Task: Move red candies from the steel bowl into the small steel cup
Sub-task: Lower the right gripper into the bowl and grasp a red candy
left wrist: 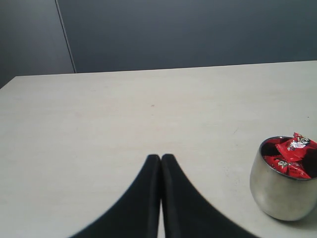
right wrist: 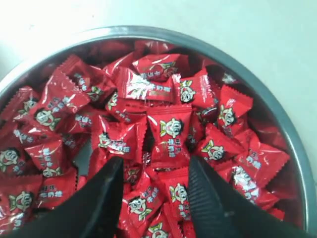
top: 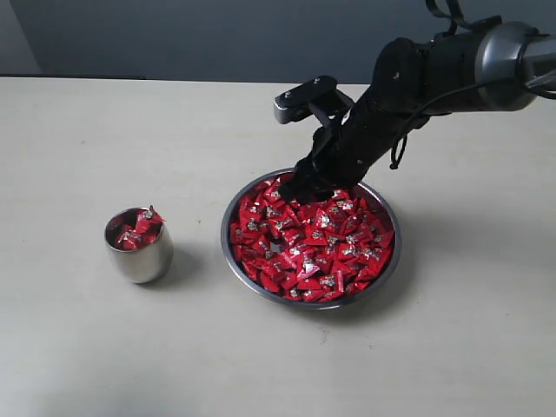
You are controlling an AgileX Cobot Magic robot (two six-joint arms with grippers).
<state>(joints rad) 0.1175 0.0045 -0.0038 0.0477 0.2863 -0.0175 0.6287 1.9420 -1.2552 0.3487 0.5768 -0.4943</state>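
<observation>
**Right claw partly open over the candy bowl; left claw closed by the cup**

The right gripper (right wrist: 156, 164) hangs low over the steel bowl (top: 300, 303), at the part of the bowl nearest the far edge of the table (top: 104, 130). Its two dark fingers (right wrist: 101, 198) stand partway apart, with a gap broad enough to take in more than one wrapper. Nothing is clamped between them. The red candies (top: 317, 248) seen in the gap lie loose in the heap with the rest. Whether the fingertips press into the wrappers at the top of the pile or hang above them is hard to tell from either view.

The bowl is close to full, with candies heaped across it almost to the rim. It stands at the middle of the table, with the small steel cup (top: 139, 256) upright well to its left. A few red candies are already in the cup, and one pokes up above its lip.

The left gripper (left wrist: 161, 159) has its fingers pressed together with nothing between them. It points out over bare table, with the cup off to one side and apart from it.
</observation>
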